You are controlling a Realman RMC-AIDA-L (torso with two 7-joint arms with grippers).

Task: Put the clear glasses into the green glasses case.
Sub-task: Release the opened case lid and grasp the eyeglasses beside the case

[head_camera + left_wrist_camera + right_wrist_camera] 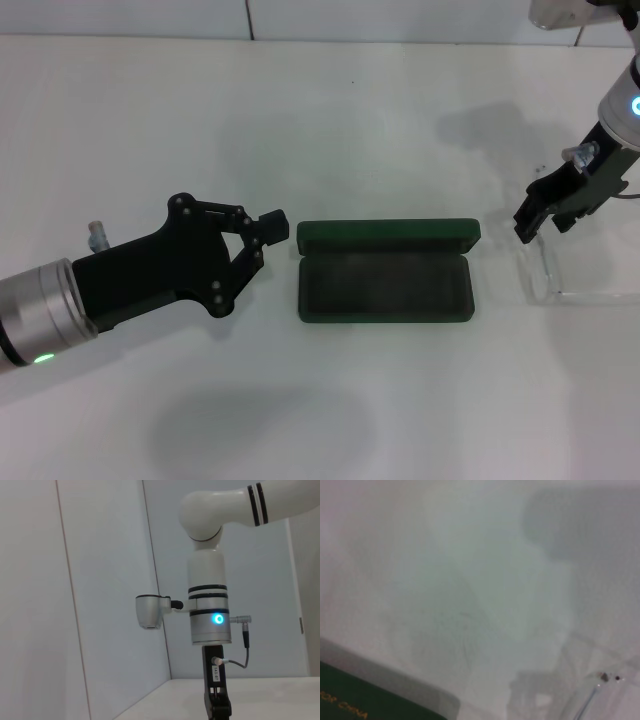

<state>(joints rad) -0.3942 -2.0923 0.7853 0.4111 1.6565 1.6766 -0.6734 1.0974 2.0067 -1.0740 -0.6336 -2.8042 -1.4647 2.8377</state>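
Observation:
The green glasses case [385, 290] lies open in the middle of the table, dark felt lining up, with its lid [388, 233] folded back on the far side. In the right wrist view a corner of the lid with gold lettering [355, 707] shows. The clear glasses [548, 275] lie on the table just right of the case; their hinge end [605, 677] appears in the right wrist view. My right gripper [542, 228] hangs open right over the glasses' end nearest the case. My left gripper [268, 240] is shut on nothing, its tip close to the case's left end.
The white table [330, 120] ends at a white wall at the back. In the left wrist view the right arm [210, 620] stands upright before that wall. My left arm's shadow falls on the table's front part.

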